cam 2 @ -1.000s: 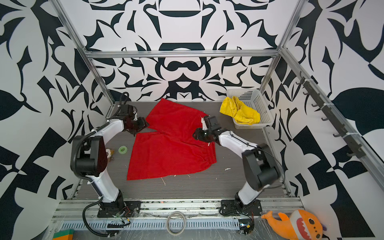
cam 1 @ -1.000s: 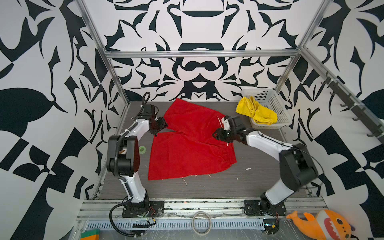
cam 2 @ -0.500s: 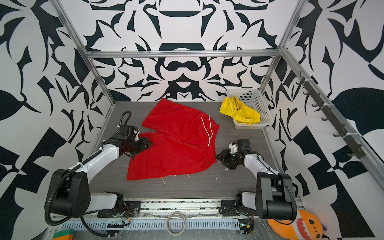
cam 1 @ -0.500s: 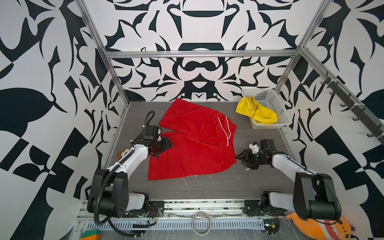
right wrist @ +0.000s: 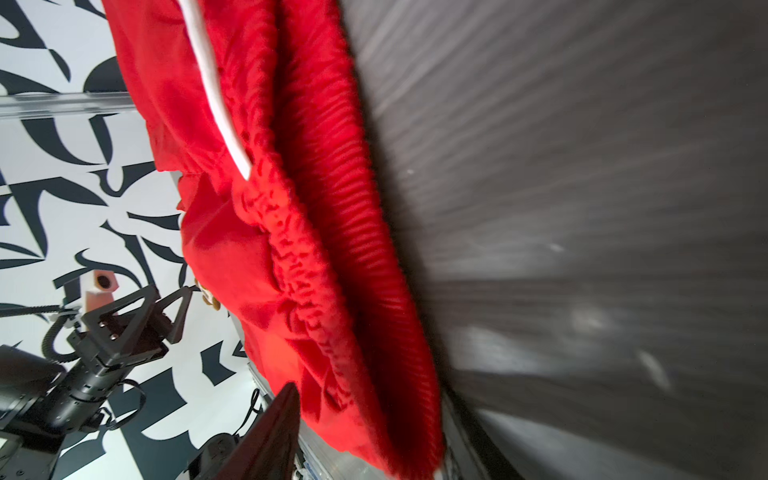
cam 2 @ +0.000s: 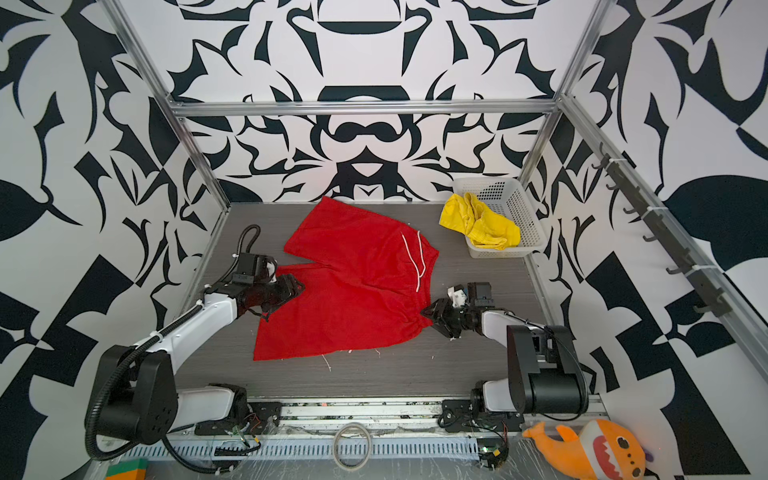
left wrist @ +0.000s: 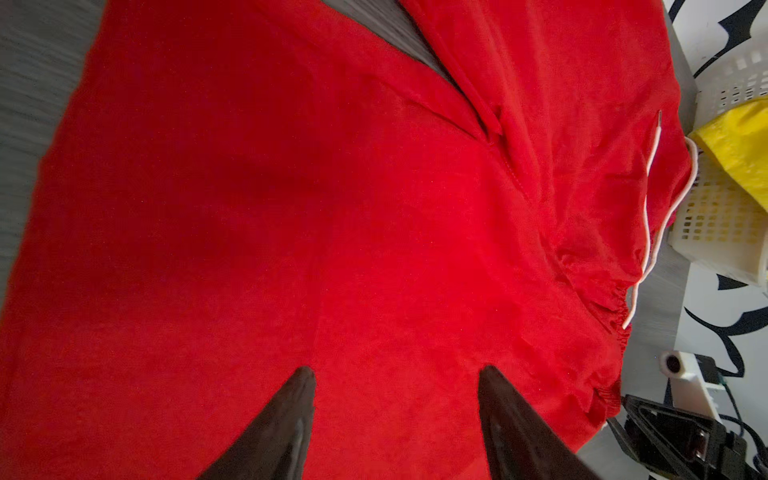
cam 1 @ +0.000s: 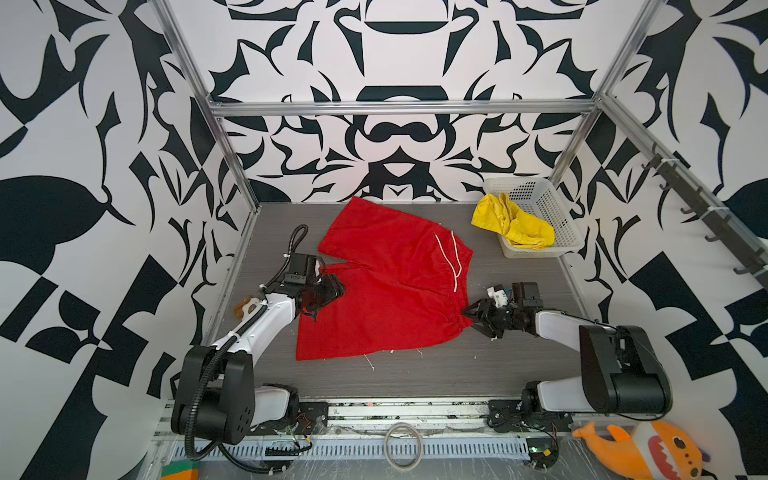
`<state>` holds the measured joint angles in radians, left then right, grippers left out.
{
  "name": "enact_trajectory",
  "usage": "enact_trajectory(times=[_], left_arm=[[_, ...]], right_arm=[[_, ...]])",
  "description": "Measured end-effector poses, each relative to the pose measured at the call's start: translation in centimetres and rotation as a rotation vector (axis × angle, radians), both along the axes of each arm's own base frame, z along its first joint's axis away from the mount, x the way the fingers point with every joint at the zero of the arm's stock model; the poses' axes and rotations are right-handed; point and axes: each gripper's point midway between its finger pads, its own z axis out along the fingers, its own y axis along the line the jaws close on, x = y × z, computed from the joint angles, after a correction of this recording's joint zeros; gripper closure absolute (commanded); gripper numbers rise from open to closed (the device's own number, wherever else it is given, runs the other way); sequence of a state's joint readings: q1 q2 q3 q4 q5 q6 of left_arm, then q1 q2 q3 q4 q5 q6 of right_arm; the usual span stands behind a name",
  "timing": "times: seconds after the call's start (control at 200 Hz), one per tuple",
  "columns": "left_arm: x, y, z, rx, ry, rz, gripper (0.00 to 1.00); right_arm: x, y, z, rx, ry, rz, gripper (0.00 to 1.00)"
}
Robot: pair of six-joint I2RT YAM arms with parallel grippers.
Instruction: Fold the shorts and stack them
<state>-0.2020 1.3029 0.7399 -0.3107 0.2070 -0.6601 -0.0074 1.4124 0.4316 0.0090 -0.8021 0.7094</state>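
The red shorts lie spread flat mid-table in both top views, waistband and white drawstring to the right, the two legs to the left. My left gripper hovers open over the near leg's left edge; in the left wrist view its fingertips stand wide apart over red fabric. My right gripper is open at the waistband's near right corner. The right wrist view shows both fingers, one on each side of the gathered waistband. The yellow shorts hang crumpled over the basket's rim.
The white perforated basket stands at the back right corner. An orange plush shark lies off the table at the front right. A small brownish object sits by the left rail. Loose white threads lie near the front edge.
Both arms have pulled back toward the front: the left gripper from the back left to the near leg's edge, the right from mid-waistband to its near corner. The drawstring now shows.
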Motion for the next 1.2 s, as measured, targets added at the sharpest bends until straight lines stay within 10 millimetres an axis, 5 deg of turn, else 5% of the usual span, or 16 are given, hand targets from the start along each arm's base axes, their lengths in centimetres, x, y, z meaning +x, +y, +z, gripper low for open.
enact_trajectory(times=[0.14, 0.32, 0.415, 0.82, 1.005, 1.2], left_arm=[[0.0, 0.0, 0.0, -0.006, 0.004, 0.007, 0.34], [-0.5, 0.2, 0.1, -0.016, 0.031, 0.046, 0.33], [-1.4, 0.8, 0.8, -0.022, 0.049, 0.098, 0.31], [-8.3, 5.3, 2.8, -0.050, 0.200, 0.510, 0.35], [-11.7, 7.1, 1.3, 0.002, 0.334, 0.664, 0.38], [-15.1, 7.8, -2.4, 0.051, 0.511, 0.757, 0.41]], right_arm=[[0.6, 1.1, -0.2, 0.019, -0.016, 0.016, 0.54], [0.9, 1.4, -1.1, 0.007, -0.004, 0.002, 0.85], [0.5, 1.0, -1.5, -0.014, 0.008, -0.020, 0.93], [-0.4, -0.4, -0.8, -0.149, -0.016, -0.078, 1.00], [-0.6, -0.9, -1.2, -0.191, -0.004, -0.094, 1.00], [-0.5, -0.6, -1.0, -0.223, -0.003, -0.072, 1.00]])
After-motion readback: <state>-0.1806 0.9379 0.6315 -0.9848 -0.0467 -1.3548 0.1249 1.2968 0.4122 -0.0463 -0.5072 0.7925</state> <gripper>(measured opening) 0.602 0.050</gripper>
